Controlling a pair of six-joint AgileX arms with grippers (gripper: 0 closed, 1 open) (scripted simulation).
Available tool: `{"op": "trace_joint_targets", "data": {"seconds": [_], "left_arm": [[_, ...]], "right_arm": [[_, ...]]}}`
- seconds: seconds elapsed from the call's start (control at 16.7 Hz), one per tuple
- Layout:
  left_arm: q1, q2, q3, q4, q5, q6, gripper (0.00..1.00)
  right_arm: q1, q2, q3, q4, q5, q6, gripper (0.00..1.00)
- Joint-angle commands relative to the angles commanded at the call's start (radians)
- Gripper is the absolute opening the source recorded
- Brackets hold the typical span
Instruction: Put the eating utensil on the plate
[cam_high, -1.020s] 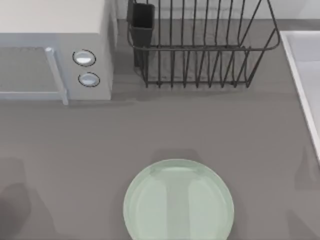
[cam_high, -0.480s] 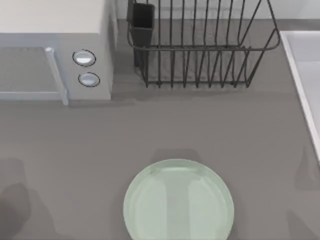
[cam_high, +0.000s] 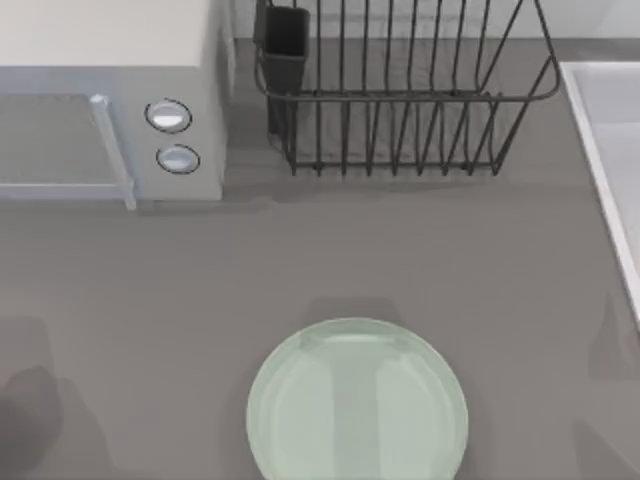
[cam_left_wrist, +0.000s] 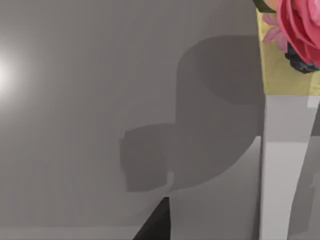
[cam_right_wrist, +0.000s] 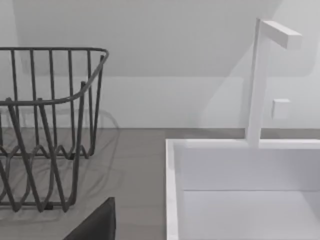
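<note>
Now the plate (cam_high: 356, 402) sits bare at 6 o'clock on the grey counter (cam_high: 400, 250), w/ microwave (cam_high: 110, 100) at 10, wire dish rack (cam_high: 400, 90) at 12, sink (cam_high: 610, 150) at 2; gripper states: can't tell.

**Plate bare at the table's near edge**

The plate (cam_high: 356, 400) lies flat on the grey table, low in the top view and a little right of centre, its near edge cut off by the frame. It is round, pale mint green and glossy, with a slightly raised rim and soft reflections across its plain surface. Nothing rests on it.
</note>
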Motion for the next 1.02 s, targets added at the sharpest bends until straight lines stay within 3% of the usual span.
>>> {"op": "trace_joint_targets", "data": {"seconds": [0.24, 0.3, 0.54, 1.02], "left_arm": [[0.0, 0.0, 0.0, 0.0, 0.0, 0.0, 0.0], [0.0, -0.068, 0.043, -0.104, 0.013, -0.021, 0.0], [0.002, -0.093, 0.098, -0.178, 0.013, -0.018, 0.0], [-0.004, -0.235, 0.315, -0.55, 0.013, -0.027, 0.0]], "right_arm": [[0.0, 0.0, 0.0, 0.0, 0.0, 0.0, 1.0], [0.0, 0.0, 0.0, 0.0, 0.0, 0.0, 1.0], [0.0, 0.0, 0.0, 0.0, 0.0, 0.0, 1.0], [0.0, 0.0, 0.0, 0.0, 0.0, 0.0, 1.0]]}}
